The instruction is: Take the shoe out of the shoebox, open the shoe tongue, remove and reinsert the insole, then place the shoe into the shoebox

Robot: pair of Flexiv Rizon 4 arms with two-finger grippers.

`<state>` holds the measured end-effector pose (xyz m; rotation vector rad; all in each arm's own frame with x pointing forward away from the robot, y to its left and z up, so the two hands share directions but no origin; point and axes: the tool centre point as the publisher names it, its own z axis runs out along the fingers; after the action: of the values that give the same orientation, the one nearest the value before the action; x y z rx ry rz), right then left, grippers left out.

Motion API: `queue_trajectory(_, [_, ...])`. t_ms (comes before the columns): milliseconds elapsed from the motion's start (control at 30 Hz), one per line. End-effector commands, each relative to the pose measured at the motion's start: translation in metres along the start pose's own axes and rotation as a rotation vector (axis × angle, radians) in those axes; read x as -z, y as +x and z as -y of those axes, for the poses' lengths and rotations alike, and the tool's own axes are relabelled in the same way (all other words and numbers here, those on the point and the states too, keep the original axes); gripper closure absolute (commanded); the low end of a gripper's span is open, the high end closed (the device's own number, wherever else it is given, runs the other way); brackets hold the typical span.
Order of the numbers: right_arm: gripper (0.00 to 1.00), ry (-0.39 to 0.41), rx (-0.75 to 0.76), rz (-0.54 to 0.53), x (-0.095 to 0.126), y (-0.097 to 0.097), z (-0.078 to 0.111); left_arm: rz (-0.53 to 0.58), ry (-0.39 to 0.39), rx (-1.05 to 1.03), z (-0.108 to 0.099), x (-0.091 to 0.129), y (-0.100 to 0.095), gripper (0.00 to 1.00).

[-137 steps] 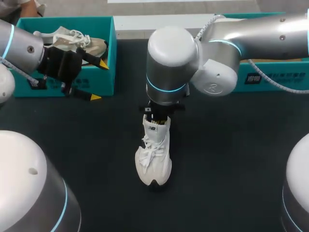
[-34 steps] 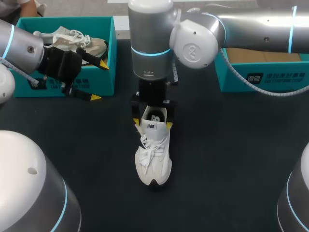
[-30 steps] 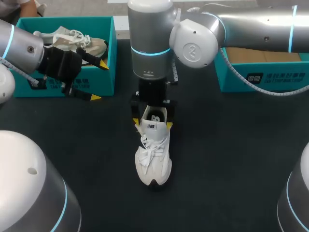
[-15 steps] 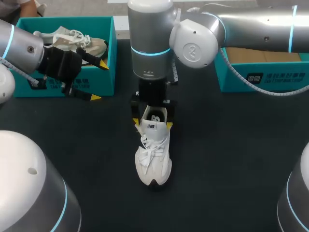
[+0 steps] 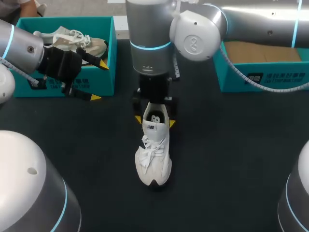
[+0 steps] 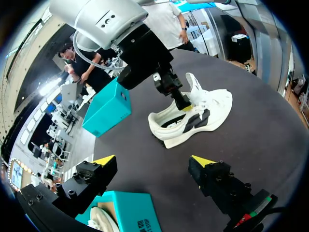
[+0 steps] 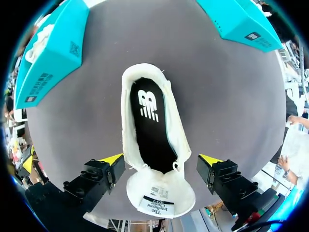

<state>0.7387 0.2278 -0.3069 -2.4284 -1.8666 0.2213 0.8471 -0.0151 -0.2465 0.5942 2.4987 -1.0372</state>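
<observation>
Two grippers open, right gripper risen slightly astride heel of white shoe, left gripper unmoved beside teal shoebox

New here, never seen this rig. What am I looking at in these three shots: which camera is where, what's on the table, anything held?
This is a robot with two arms at a dark table. Each arm ends in a two-finger gripper with yellow tips. The head view looks down from above and behind the robot. The two round pictures come from a camera on each wrist, looking out along that gripper. A white shoe lies on the table, and its dark insole shows inside. The right gripper hangs over the shoe, open, one tip on either side of the opening, holding nothing. The left gripper is open and empty beside the left shoebox, which holds a second shoe. Another shoebox stands at the right.
</observation>
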Motion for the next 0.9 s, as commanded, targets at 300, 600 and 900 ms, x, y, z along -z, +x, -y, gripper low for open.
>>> queue_trajectory(300, [0.0,-0.057,-0.065,-0.013,0.021,-0.007,0.041,-0.001,-0.004,0.0,0.001,0.001,0.001,0.0])
queue_trajectory(600, [0.0,-0.027,-0.07,-0.038,0.021,0.001,0.061,-0.001,-0.004,0.0,0.001,0.001,0.001,0.0])
queue_trajectory(900, [0.1,0.02,-0.085,-0.08,0.007,0.01,0.082,-0.001,-0.004,0.0,0.001,0.001,0.001,0.0])
